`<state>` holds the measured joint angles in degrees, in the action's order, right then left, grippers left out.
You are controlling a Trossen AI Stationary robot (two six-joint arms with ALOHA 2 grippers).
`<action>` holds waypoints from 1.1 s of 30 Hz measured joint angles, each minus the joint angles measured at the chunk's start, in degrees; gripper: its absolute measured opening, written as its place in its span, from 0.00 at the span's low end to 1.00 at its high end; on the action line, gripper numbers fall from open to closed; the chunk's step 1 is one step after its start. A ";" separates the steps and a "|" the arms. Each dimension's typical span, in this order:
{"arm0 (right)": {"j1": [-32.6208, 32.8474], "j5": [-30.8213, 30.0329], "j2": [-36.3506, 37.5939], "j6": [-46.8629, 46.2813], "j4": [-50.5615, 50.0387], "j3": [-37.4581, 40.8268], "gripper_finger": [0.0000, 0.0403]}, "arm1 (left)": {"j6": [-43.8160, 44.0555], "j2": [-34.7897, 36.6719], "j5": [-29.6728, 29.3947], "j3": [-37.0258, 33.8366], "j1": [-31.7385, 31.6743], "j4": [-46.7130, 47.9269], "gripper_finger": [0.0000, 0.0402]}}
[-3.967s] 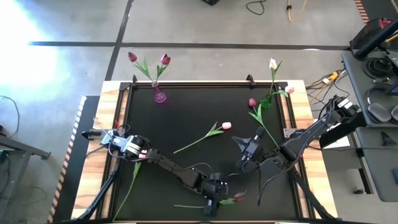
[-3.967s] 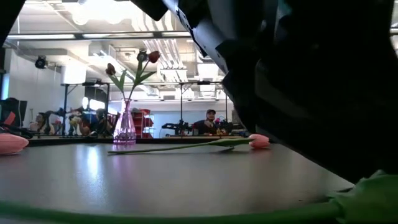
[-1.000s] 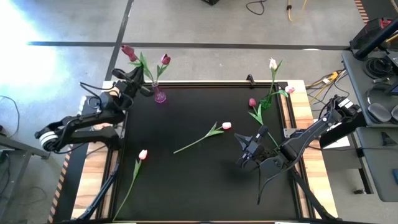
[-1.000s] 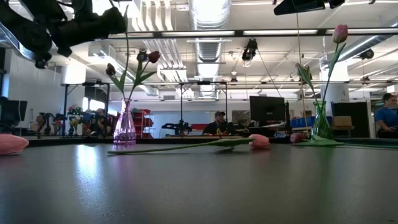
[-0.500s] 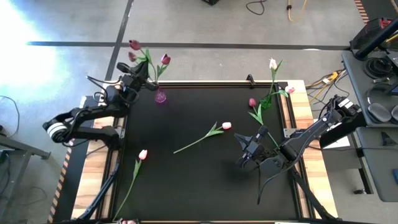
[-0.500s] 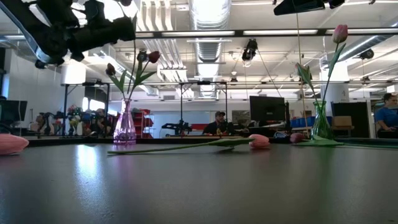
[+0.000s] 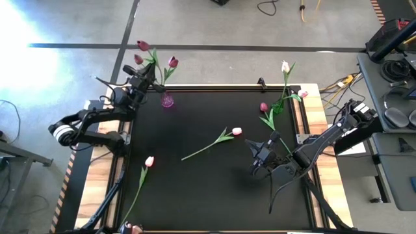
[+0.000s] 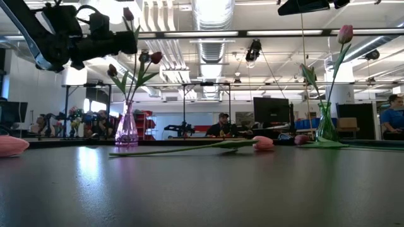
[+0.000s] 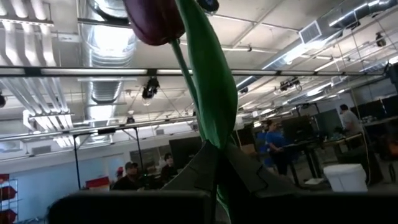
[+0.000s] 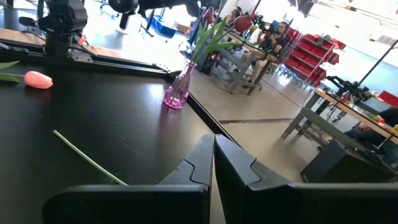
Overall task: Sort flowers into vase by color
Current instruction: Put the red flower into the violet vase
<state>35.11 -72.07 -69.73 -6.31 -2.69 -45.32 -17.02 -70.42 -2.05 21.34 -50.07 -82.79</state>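
Observation:
My left gripper [image 7: 147,83] hangs over the table's far left corner, shut on a dark magenta tulip [image 7: 142,45], just left of the pink vase [image 7: 167,100]. That vase [image 8: 126,129] holds two magenta tulips [image 7: 172,62]. At the far right, a green vase [image 7: 278,108] holds pale tulips [image 7: 285,65]. One pink tulip [image 7: 235,131] lies flat at the table's centre. Another pink tulip [image 7: 149,161] lies near the left side. My right gripper [image 7: 259,160] is shut on nothing, right of centre. My left gripper pinches the tulip's stem and leaf [image 9: 214,127] between its two fingers, some way below the head [image 9: 155,18]. The fingers come about level from the table's left and lie across the stem. The tulip stands near upright, clear of the table; its lower stem [image 8: 130,79] hangs toward the vase's mouth.
A magenta head [image 7: 263,106] lies beside the green vase. Another flower head [image 7: 134,227] shows at the near edge. Clamps and a raised rim [image 7: 214,86] run along the table's far edge. People and equipment stand in the room behind.
My left gripper has carried the magenta tulip toward the table's right, closer to the pink vase, still shut on it. The tulip has tipped more upright, its head now higher over the vase's two flowers.

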 joint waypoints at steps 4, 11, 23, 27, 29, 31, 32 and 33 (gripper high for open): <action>0.00 0.00 0.00 -0.04 0.03 0.00 0.02 | -0.24 -1.14 0.10 -0.78 -0.75 -0.47 0.00; 0.00 0.02 0.00 -0.09 0.21 0.00 0.02 | -0.26 -1.98 -0.13 -3.83 -0.82 -1.29 0.00; 0.00 0.02 0.00 -0.11 0.76 0.02 0.02 | -1.97 -1.16 -1.96 -7.28 -0.82 -1.14 0.13; 0.00 0.03 0.00 -0.12 1.66 0.01 0.02 | -1.97 -0.81 -2.00 -7.28 -0.80 0.38 0.21; 0.00 0.03 0.00 -0.12 1.70 0.01 0.02 | -1.97 -0.25 -2.01 -7.28 -0.80 2.12 0.25; 0.00 0.02 0.00 -0.12 1.72 0.02 0.02 | -1.97 0.72 -2.40 -7.28 -0.79 4.73 0.29; 0.00 0.04 0.00 -0.13 1.72 0.02 0.02 | -1.84 1.28 -3.07 -7.28 -0.76 6.11 0.31; 0.00 0.03 0.00 -0.24 1.72 0.02 0.02 | -1.46 1.92 -3.69 -7.28 -0.76 7.62 0.33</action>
<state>35.11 -72.04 -69.73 -6.55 -0.97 -45.30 -18.48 -68.50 -5.74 14.06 -50.83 -75.17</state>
